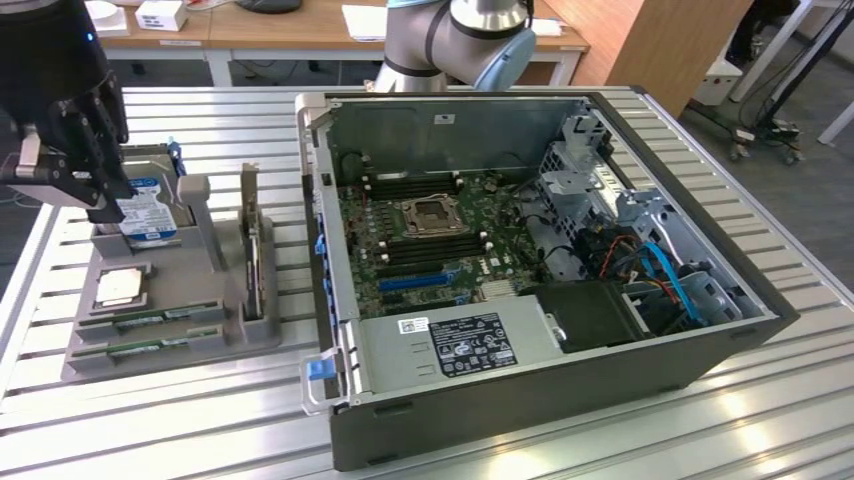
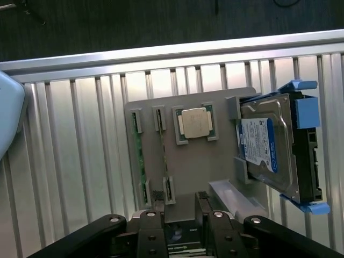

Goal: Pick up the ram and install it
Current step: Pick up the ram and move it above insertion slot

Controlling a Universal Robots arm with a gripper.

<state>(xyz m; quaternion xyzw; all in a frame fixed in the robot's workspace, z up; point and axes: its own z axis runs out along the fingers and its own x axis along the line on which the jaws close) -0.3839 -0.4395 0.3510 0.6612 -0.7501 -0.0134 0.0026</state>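
Hovering partly open and empty, the tool (image 1: 96, 195) hangs above the drive (image 1: 150, 215) at the far end of the tray (image 1: 200, 335). In the exterior view the ram (image 1: 150, 320) lies at about 5 o'clock from the tool, well apart from it, at the tray's near end. It sits on edge in a slot, long axis roughly 9 to 3 o'clock, with a second stick (image 1: 147, 347) parallel just beside it at 6 o'clock. From the wrist, the fingers (image 2: 155, 212) flank a gap that seems to lie across that axis. Between drive and ram the tray holds a CPU (image 1: 120, 287). A card (image 1: 251, 250) stands upright on its 3 o'clock side. Farther toward 3 o'clock on the table (image 1: 80, 420) sits the open case (image 1: 534, 400), board (image 1: 441, 240) exposed.
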